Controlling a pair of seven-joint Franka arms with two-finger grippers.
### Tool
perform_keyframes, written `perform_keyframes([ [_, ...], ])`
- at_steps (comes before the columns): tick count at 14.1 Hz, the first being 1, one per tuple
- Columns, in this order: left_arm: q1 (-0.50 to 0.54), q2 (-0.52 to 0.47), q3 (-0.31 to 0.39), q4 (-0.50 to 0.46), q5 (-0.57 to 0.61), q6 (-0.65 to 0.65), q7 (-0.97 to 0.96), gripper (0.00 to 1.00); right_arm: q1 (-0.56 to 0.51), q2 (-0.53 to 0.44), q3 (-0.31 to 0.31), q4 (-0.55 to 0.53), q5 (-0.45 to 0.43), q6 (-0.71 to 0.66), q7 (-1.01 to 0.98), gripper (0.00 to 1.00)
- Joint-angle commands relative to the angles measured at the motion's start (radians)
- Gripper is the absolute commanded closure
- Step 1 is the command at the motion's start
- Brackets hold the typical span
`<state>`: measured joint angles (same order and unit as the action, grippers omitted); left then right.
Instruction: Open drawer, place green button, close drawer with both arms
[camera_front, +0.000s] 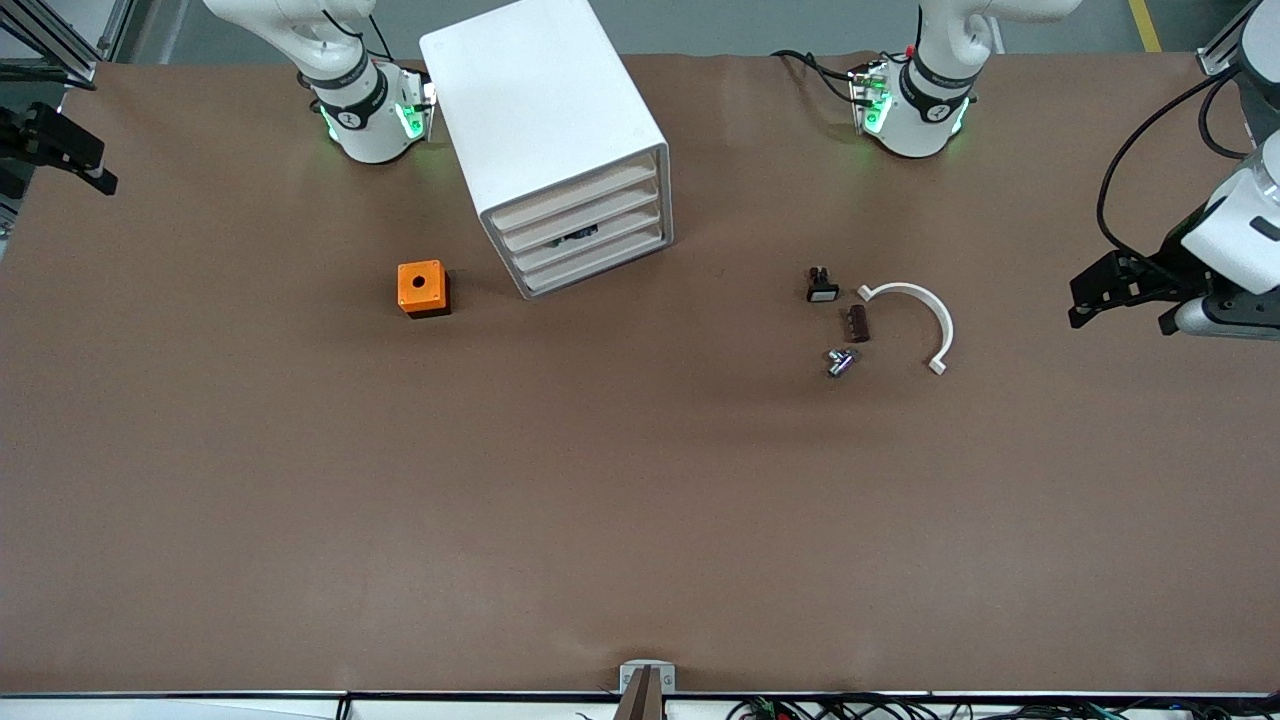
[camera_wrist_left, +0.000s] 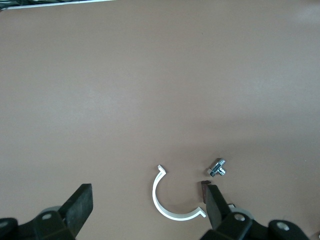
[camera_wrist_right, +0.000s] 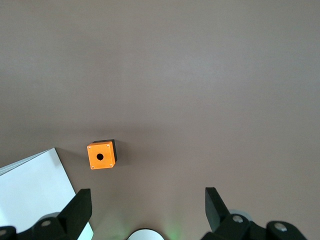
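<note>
Nearest the front camera lies the button (camera_front: 840, 362), seen as a tiny silvery and bluish piece on the brown bench (camera_front: 640, 520); its cap colour cannot be made out. Just beside it, toward the left arm's end, a white half-ring clip (camera_front: 930, 310) is laid flat. A small brown block (camera_front: 858, 323) and a small black-and-white component (camera_front: 822, 285) are set a little farther from the camera. All four pieces are apart from one another. The large white cabinet (camera_front: 540, 90) is placed farther from the camera, turned at an angle, near the right arm's base. The drawer (camera_front: 590, 247), third from the top, is shut flush with the other three, and something dark is glimpsed at its upper edge. An orange box (camera_front: 422, 288) with a round hole in its top is set beside the cabinet, toward the right arm's end, well apart from the button. The left gripper (camera_front: 1120, 310) is held above the bench at the left arm's end, near the clip, with its fingers (camera_wrist_left: 80, 200) spread wide and nothing between them. The right gripper (camera_front: 70, 155) is held over the bench's edge at the right arm's end, its fingers (camera_wrist_right: 80, 205) likewise fully apart and empty, with the orange box and a cabinet corner seen below it in the right wrist view.
</note>
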<state>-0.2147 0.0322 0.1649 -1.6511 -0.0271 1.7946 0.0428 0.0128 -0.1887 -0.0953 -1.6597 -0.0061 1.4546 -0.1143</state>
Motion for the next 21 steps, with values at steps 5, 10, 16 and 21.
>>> perform_keyframes([
  [5, 0.262, 0.014, -0.261, 0.024, 0.009, -0.018, -0.007, 0.00, -0.004, -0.023, -0.001, -0.017, 0.003, 0.001, -0.007, 0.00],
  [10, 0.250, 0.021, -0.262, 0.022, 0.009, -0.018, -0.009, 0.00, -0.002, -0.023, -0.001, -0.017, 0.003, 0.001, -0.007, 0.00],
  [16, 0.229, 0.026, -0.252, 0.022, 0.013, -0.018, -0.009, 0.00, -0.002, -0.023, -0.001, -0.017, 0.005, 0.001, -0.007, 0.00],
  [21, 0.227, 0.020, -0.252, 0.024, 0.015, -0.018, -0.011, 0.00, -0.002, -0.023, 0.000, -0.017, 0.005, 0.000, -0.007, 0.00],
])
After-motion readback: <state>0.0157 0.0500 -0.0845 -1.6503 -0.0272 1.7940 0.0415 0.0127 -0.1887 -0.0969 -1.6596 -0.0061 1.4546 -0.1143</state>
